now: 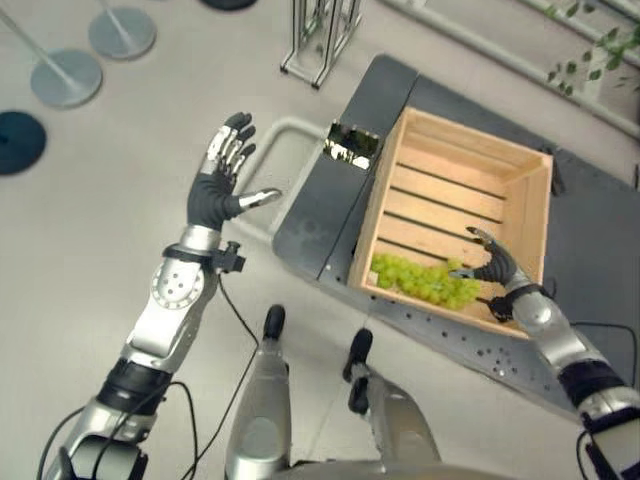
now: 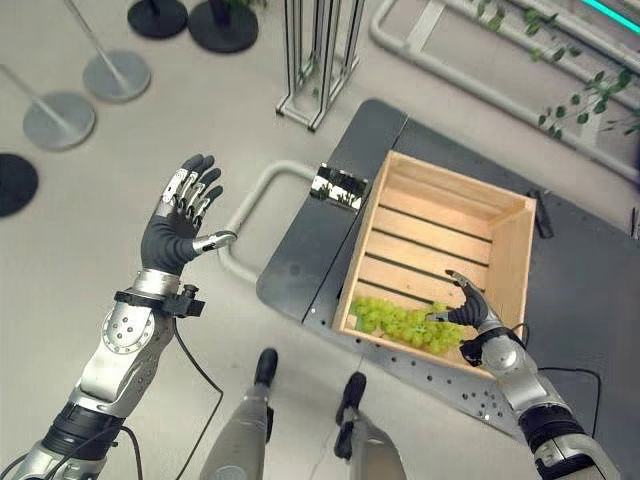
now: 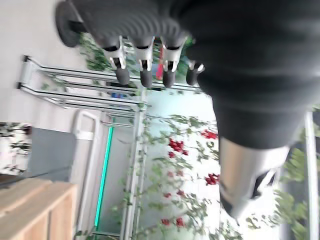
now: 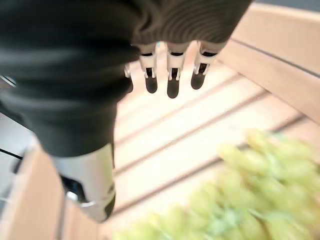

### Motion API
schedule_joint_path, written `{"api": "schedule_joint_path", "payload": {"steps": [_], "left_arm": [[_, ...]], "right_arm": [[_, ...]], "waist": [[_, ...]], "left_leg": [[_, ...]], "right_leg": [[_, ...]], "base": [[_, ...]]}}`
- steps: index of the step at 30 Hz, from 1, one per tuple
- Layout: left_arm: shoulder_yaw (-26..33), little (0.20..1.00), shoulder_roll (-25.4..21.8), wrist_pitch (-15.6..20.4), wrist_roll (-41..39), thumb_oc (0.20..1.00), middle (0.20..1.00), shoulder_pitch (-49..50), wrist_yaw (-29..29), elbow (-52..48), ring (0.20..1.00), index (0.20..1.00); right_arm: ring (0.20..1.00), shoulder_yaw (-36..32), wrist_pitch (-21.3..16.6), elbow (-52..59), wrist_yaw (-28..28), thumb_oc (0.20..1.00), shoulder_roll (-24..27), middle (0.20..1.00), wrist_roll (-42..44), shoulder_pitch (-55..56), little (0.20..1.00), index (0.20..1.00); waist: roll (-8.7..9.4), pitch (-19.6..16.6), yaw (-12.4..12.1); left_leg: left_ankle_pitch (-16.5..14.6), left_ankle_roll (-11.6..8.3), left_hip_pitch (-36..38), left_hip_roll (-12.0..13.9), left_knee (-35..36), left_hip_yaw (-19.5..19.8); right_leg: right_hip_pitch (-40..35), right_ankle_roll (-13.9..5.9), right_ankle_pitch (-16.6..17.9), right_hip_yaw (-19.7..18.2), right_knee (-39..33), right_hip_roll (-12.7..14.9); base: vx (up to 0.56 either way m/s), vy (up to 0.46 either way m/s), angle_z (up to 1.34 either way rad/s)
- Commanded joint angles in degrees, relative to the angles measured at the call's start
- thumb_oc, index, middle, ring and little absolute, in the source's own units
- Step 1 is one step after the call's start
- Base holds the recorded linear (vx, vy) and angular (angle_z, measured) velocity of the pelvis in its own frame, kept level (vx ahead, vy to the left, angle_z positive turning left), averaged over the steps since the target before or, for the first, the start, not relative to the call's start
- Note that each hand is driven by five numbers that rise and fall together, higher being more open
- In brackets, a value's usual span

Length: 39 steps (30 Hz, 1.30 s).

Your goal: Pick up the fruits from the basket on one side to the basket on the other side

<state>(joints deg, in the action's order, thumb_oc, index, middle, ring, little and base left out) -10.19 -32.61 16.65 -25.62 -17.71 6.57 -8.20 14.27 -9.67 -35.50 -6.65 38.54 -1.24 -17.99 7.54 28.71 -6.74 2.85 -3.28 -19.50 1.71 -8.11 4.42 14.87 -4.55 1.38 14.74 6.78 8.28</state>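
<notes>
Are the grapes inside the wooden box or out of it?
Inside. The green grapes lie on the slatted floor of the wooden crate, against its near wall, with the right hand open beside them.

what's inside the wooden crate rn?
One bunch of green grapes lies on the slatted floor of the wooden crate, against its near wall. The right hand is open above the bunch's end. Whatever lies under the grapes is covered.
</notes>
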Motion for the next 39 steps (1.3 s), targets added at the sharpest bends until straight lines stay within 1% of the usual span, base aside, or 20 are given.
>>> {"api": "schedule_joint_path", "payload": {"steps": [1, 4, 6, 12, 15, 16, 23, 25, 27, 29, 30, 32, 36, 37, 39], "left_arm": [[0.93, 1.0, 1.07, 3.14, 1.18, 1.0, 1.0, -2.98, 2.0, -4.81, 1.0, 1.0], [0.48, 1.0, 1.45, 3.27, 1.71, 1.0, 1.0, -4.68, 3.22, -4.53, 1.0, 1.0], [-0.21, 1.0, 1.84, 3.2, 2.3, 1.0, 1.0, -6.33, 3.97, -3.97, 1.0, 1.0], [-1.02, 1.0, 2.46, 3.11, 3.72, 1.0, 1.0, -8.95, 5.72, -3.28, 1.0, 1.0], [-1.23, 1.0, 2.71, 3.05, 3.85, 1.0, 1.0, -9.68, 6.2, -2.74, 1.0, 1.0], [-1.66, 1.0, 3.25, 3.08, 3.84, 1.0, 1.0, -10.08, 6.49, -2.49, 1.0, 1.0], [-1.98, 1.0, 3.78, 3.12, 3.87, 1.0, 1.0, -10.7, 7.06, -2.78, 1.0, 1.0], [-2.43, 1.0, 4.55, 2.89, 3.91, 1.0, 1.0, -10.8, 7.6, -2.36, 1.0, 1.0], [-2.46, 1.0, 4.67, 2.84, 4.01, 1.0, 1.0, -11.06, 7.77, -2.35, 1.0, 1.0], [-2.71, 1.0, 4.87, 2.63, 4.38, 1.0, 1.0, -11.31, 8.06, -2.39, 1.0, 1.0], [-2.65, 1.0, 4.85, 2.62, 4.38, 1.0, 1.0, -11.32, 8.06, -2.39, 1.0, 1.0], [-2.96, 1.0, 5.44, 2.51, 4.17, 1.0, 1.0, -11.56, 8.49, -2.51, 1.0, 1.0], [-3.08, 1.0, 6.0, 2.3, 4.21, 1.0, 1.0, -11.61, 8.86, -2.77, 1.0, 1.0], [-3.08, 1.0, 6.13, 2.14, 4.52, 1.0, 1.0, -11.71, 9.22, -2.86, 1.0, 1.0], [-2.66, 1.0, 6.08, 2.07, 5.11, 1.0, 1.0, -11.84, 10.11, -2.98, 1.0, 1.0]], "right_arm": [[1.0, 3.2, -0.91, 0.15, -0.33, 1.0, 4.42, 1.0, 0.57, -3.57, 1.0, 1.0], [1.0, 5.2, -0.83, -2.78, -0.05, 1.0, 4.71, 1.0, 0.37, -5.58, 1.0, 1.0], [1.0, 7.64, -0.66, -4.14, 0.82, 1.0, 5.65, 1.0, -0.79, -6.69, 1.0, 1.0], [1.0, 10.18, -0.59, -7.47, 2.2, 1.0, 6.63, 1.0, -1.26, -7.15, 1.0, 1.0], [1.0, 10.81, -0.24, -8.82, 2.57, 1.0, 6.37, 1.0, -1.09, -7.45, 1.0, 1.0], [1.0, 11.6, 0.03, -11.03, 2.67, 1.0, 5.98, 1.0, -1.19, -8.15, 1.0, 1.0], [1.0, 13.9, 0.88, -15.9, 2.16, 1.0, 5.16, 1.0, -2.53, -10.99, 1.0, 1.0], [1.0, 17.23, 2.36, -20.14, 2.61, 1.0, 5.48, 1.0, -6.57, -13.43, 1.0, 1.0], [1.0, 18.24, 2.8, -21.0, 2.58, 1.0, 5.59, 1.0, -7.94, -14.57, 1.0, 1.0], [1.0, 21.25, 4.28, -24.6, 2.69, 1.0, 5.73, 1.0, -12.83, -16.66, 1.0, 1.0], [1.0, 21.33, 4.24, -24.69, 2.67, 1.0, 5.69, 1.0, -12.83, -16.77, 1.0, 1.0], [1.0, 23.21, 5.49, -27.59, 2.43, 1.0, 4.55, 1.0, -16.19, -18.46, 1.0, 1.0], [1.0, 24.96, 6.29, -28.31, 1.69, 1.0, 3.48, 1.0, -19.01, -20.36, 1.0, 1.0], [1.0, 26.63, 6.91, -27.29, 1.13, 1.0, 2.51, 1.0, -21.36, -21.79, 1.0, 1.0], [1.0, 27.38, 7.36, -24.83, 0.89, 1.0, 1.27, 1.0, -22.79, -22.84, 1.0, 1.0]], "waist": [[-0.29, -0.2, 1.11], [-0.16, 0.98, 1.35], [0.03, 1.08, 1.47], [0.27, 1.08, 2.29], [0.43, 1.08, 2.4], [0.56, 1.08, 2.32], [0.31, 1.08, 2.12], [0.16, 1.08, 1.58], [0.22, 1.08, 1.65], [0.09, 1.08, 1.18], [0.09, 1.08, 1.25], [-0.17, 1.08, 0.69], [-0.56, 1.08, 0.41], [-0.71, 1.08, 0.34], [-0.82, 1.08, 0.37]], "left_leg": [[-3.62, 0.97, -0.81, -1.37, -1.94, -1.66], [-3.14, 0.85, -3.15, -0.95, -2.41, -1.96], [-2.95, 0.77, -4.5, -0.85, -2.61, -1.94], [-2.81, 0.51, -7.14, -0.89, -3.02, -1.39], [-2.82, 0.47, -7.54, -0.85, -3.01, -1.25], [-2.83, 0.47, -7.95, -0.92, -2.99, -1.14], [-2.43, 0.51, -8.95, -1.09, -2.24, -0.72], [-2.88, 0.45, -9.39, -1.1, -2.52, -0.58], [-2.47, 0.52, -10.13, -1.34, -2.58, -0.4], [-2.89, 0.46, -10.73, -1.44, -2.96, -0.05], [-2.89, 0.46, -10.78, -1.45, -2.99, -0.02], [-2.82, 0.53, -11.73, -1.67, -2.98, 0.47], [-2.77, 0.62, -12.42, -1.86, -3.04, 0.74], [-2.8, 0.61, -13.11, -1.95, -3.3, 0.76], [-2.94, 0.65, -13.84, -2.03, -3.7, 0.81]], "right_leg": [[2.62, -3.38, -0.14, 0.65, 2.69, 1.34], [4.85, -3.41, 0.4, 0.58, 2.69, 1.16], [6.24, -3.4, 0.52, 0.68, 2.88, 1.13], [8.64, -3.33, 0.35, 1.16, 3.37, 1.24], [9.08, -3.32, 0.37, 1.17, 3.4, 1.24], [9.24, -3.36, 0.48, 1.35, 3.2, 1.28], [10.12, -3.5, 0.97, 1.79, 2.59, 1.42], [10.22, -3.55, 0.68, 2.08, 2.68, 1.28], [10.67, -3.54, 0.96, 2.23, 2.57, 1.38], [10.92, -3.64, 0.74, 2.56, 2.76, 1.34], [10.95, -3.64, 0.74, 2.58, 2.77, 1.35], [11.53, -3.67, 0.7, 3.07, 2.78, 1.34], [12.05, -3.67, 0.65, 3.3, 2.84, 1.46], [12.4, -3.72, 0.64, 3.35, 2.77, 1.53], [13.06, -3.74, 0.49, 3.28, 3.05, 1.56]], "base": [[-0.07, -0.025, 0.06], [-0.07, -0.011, 0.02], [-0.02, -0.006, -0.01], [0.0, 0.0, 0.0], [-0.01, -0.009, 0.04], [0.0, 0.0, 0.0], [0.0, -0.003, 0.05], [0.02, -0.015, 0.06], [-0.01, -0.009, 0.07], [0.01, -0.012, 0.04], [0.02, -0.01, 0.03], [0.01, -0.008, 0.06], [0.02, 0.006, 0.09], [0.02, 0.016, 0.07], [0.02, 0.018, 0.05]]}}
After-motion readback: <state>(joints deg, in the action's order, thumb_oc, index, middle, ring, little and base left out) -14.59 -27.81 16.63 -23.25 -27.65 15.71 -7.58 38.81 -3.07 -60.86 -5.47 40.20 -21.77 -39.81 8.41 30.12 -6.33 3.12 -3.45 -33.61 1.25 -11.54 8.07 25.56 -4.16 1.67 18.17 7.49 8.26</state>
